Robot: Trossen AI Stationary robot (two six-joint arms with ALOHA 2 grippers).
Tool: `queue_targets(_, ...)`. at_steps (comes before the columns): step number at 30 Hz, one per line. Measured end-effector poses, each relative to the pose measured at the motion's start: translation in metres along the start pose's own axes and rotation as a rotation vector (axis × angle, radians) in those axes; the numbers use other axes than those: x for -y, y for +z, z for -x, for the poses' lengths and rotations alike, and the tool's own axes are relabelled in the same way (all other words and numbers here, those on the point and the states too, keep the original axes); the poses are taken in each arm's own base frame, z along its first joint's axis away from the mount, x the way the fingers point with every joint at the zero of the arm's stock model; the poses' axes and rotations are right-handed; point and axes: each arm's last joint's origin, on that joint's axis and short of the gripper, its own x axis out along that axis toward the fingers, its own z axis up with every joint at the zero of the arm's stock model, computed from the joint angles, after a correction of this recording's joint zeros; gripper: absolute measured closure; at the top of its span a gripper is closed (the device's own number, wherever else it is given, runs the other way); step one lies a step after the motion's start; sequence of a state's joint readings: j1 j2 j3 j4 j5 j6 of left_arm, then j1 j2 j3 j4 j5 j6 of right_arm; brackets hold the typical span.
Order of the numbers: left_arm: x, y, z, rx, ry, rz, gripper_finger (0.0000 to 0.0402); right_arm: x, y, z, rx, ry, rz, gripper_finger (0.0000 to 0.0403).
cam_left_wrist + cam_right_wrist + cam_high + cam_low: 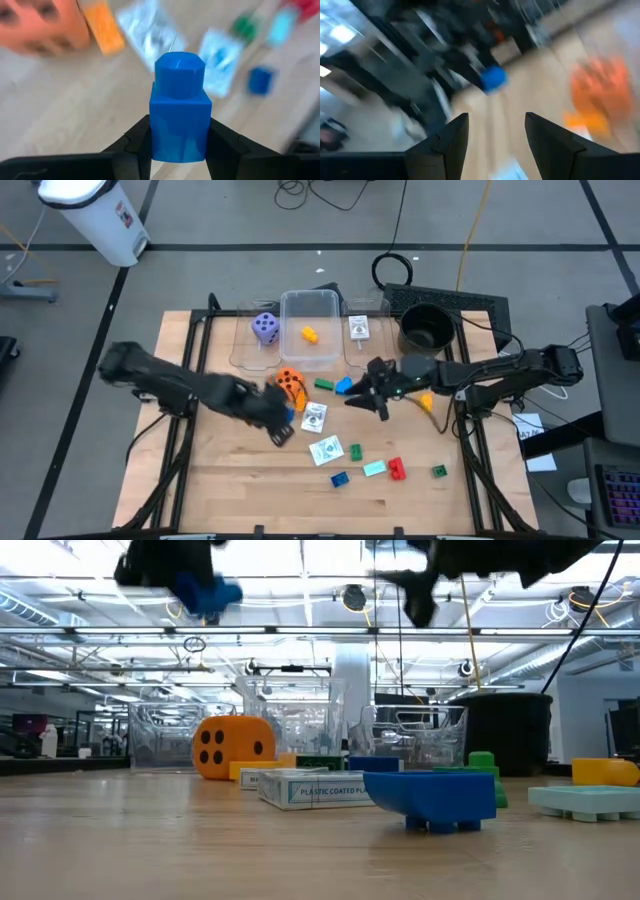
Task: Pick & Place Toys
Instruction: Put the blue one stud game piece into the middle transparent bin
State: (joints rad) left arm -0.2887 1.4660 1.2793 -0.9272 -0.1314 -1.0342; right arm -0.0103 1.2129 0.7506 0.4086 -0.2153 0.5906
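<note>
My left gripper (177, 145) is clamped on a glossy blue plastic building block (178, 112), a squared body topped by a rounded stud that stands up between my two dark matte fingers (135, 142); each finger presses flat against a side of the block. In the level view the block hangs well above the pale wooden tabletop (240, 470). Just beyond my left gripper lies the orange dotted die (290, 382), a soft-cornered cube with black pips, and beside it two small white printed cards (314, 418) with a slick, wrapped look. Farther ahead of that gripper, small hard blocks lie scattered: a teal flat brick (374, 468), a red block (397, 469), a green block (439, 471) and a low blue brick (340, 478). My right gripper (362, 397) hangs empty over the middle of the table, its fingers (451, 140) parted with bare wood showing between them, near a second blue piece (344, 385) and a green block (324, 384). Beyond both grippers stands a clear plastic tub (310, 330) with thin see-through walls, a small yellow block (310, 334) inside it, a purple dotted die (265, 327) to one side and a round black pot (426, 326) to the other.
</note>
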Motion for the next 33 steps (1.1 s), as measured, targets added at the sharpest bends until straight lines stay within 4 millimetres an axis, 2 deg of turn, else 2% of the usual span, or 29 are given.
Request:
queue_targets(5, -0.018, 0.011, 0.064, 0.231, -0.174, 0.002, 0.0240, -0.015, 0.026, 0.003, 0.269, 0.100, 0.059, 0.0216)
queue_targets(8, -0.020, 0.016, 0.085, 0.330, -0.281, -0.042, 0.0243, -0.024, 0.041, 0.002, 0.297, 0.092, 0.099, 0.0216)
queue_targets(10, -0.019, 0.021, 0.092, 0.387, -0.333, -0.074, 0.0259, -0.031, 0.050, 0.000, 0.253, 0.094, 0.135, 0.0216)
queue_targets(13, -0.014, 0.030, 0.094, 0.444, -0.400, -0.137, 0.0268, -0.039, 0.064, -0.009, 0.175, 0.096, 0.190, 0.0216)
queue_targets(16, -0.006, 0.041, 0.088, 0.463, -0.471, -0.190, 0.0268, -0.044, 0.078, -0.020, 0.136, 0.094, 0.225, 0.0216)
queue_targets(21, 0.002, 0.053, 0.071, 0.420, -0.529, -0.234, 0.0257, -0.039, 0.091, -0.037, 0.125, 0.147, 0.195, 0.0216)
queue_targets(26, 0.007, 0.054, 0.057, 0.390, -0.517, -0.271, 0.0249, -0.029, 0.095, -0.041, 0.132, 0.148, 0.146, 0.0216)
queue_targets(29, 0.007, 0.056, 0.056, 0.397, -0.522, -0.290, 0.0265, -0.022, 0.093, -0.044, 0.106, 0.141, 0.091, 0.0216)
queue_targets(33, 0.004, 0.061, 0.056, 0.410, -0.515, -0.296, 0.0267, -0.025, 0.094, -0.048, 0.099, 0.226, 0.054, 0.0216)
